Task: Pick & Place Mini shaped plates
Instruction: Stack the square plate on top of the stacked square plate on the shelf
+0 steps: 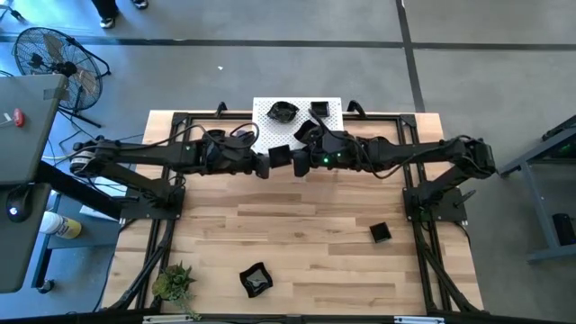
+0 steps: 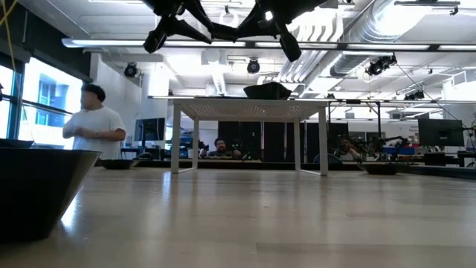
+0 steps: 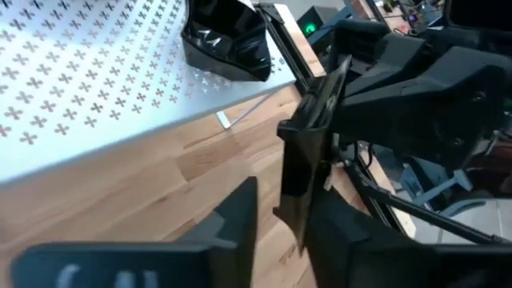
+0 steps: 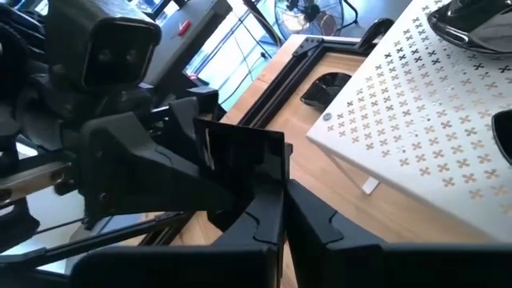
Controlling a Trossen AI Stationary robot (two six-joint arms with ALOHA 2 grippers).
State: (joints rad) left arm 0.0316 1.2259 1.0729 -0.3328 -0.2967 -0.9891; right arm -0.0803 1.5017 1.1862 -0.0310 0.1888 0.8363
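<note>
While the right gripper [image 4: 272,210] clamps the stiff, glossy square plate [image 4: 244,164] by its thin edge, the left gripper [image 3: 280,216] is opening right beside it, and slipping looks unlikely

I see several glossy black plates. One square plate [image 1: 280,157] is up off the table on edge between the two grippers, near the rack's front edge; the right fingers are clamped on it [image 4: 244,164]. Three sit on the white rack: a rounded, wavy-edged one [image 1: 283,112] at back left, a squarish one [image 1: 320,109] at back right, one partly under the right arm. On the table: a small square one [image 1: 381,233] on the right, a wavy one [image 1: 256,280] near the front edge.
</note>
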